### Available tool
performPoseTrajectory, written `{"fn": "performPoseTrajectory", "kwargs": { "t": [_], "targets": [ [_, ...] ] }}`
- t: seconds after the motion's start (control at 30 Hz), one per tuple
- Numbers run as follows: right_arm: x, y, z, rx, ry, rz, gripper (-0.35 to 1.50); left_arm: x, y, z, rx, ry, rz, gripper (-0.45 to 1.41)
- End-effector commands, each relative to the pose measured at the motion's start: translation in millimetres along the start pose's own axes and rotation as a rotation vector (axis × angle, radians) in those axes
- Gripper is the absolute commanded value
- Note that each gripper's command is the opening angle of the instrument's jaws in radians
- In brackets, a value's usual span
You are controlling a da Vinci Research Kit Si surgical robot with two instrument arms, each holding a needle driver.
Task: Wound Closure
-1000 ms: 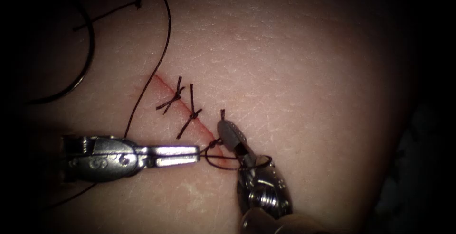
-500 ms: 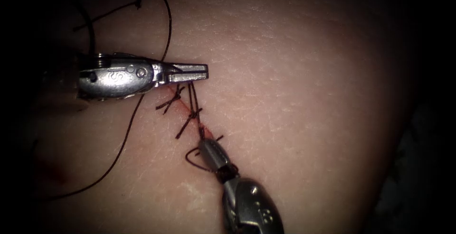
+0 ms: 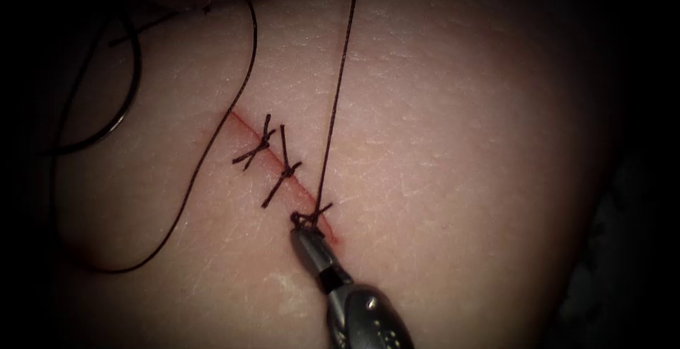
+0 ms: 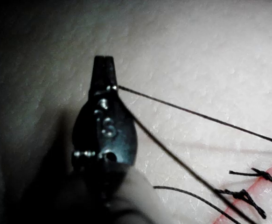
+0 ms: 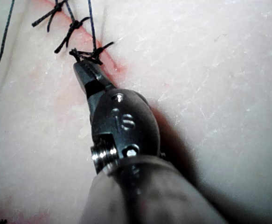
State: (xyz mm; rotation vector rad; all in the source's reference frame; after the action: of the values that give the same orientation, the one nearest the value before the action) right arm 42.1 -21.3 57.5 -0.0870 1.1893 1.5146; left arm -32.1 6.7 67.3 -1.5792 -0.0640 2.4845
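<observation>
With my left gripper (image 4: 103,63) clamped on the taut thread (image 3: 337,94) and my right gripper (image 3: 303,234) pinching its short end at the knot (image 3: 306,216) over the cut (image 3: 244,128), the fine, slippery thread probably wants gripping near the knot.

Embossed "S" on left tool (image 4: 105,126) body — same "S" on right tool (image 5: 124,122) body.

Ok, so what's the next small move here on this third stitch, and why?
Probably a slight pull with the left tool away from the cut, to seat the knot. Its jaws are shut on the thread, which runs taut to that knot, where the right tool grips the short end. Neither holds the needle.
</observation>
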Motion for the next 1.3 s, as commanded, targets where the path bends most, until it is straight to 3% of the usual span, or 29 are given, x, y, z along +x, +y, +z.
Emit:
{"fn": "performPoseTrajectory", "kwargs": {
  "t": [0.03,0.43,0.7,0.87,1.17,1.2,1.27,1.3],
  "targets": [
    [-1.5,-0.5,0.4,0.007,-0.007,-0.005,-0.35,-0.6,-0.2,0.9,0.005,-0.001,0.002,-0.45],
    [-3.3,-1.0,-0.1,0.101,-0.022,-0.182,-0.35,-1.0,-4.9,4.3,0.054,0.000,-0.005,-0.45],
    [-3.7,-1.1,-0.2,0.130,-0.022,-0.206,-0.35,-0.8,-6.8,6.0,0.079,-0.005,0.016,-0.45],
    [-5.1,-1.4,-0.8,0.142,-0.030,-0.216,-0.35,-0.7,-9.0,7.1,0.113,-0.008,0.012,-0.45],
    [-4.3,-1.7,-0.6,0.134,-0.040,-0.209,-0.35,-0.6,-8.2,6.3,0.103,0.005,0.019,-0.45],
    [-3.9,-1.8,-0.7,0.139,-0.044,-0.211,-0.13,-0.5,-7.4,5.6,0.087,0.011,0.030,-0.45],
    [-3.2,-2.1,-1.2,0.156,-0.077,-0.175,0.61,-0.3,-6.0,4.4,0.061,0.025,0.032,-0.45],
    [-2.9,-2.2,-1.6,0.161,-0.090,-0.173,0.61,-0.2,-5.5,4.0,0.053,0.030,0.027,-0.45]
  ]
}}
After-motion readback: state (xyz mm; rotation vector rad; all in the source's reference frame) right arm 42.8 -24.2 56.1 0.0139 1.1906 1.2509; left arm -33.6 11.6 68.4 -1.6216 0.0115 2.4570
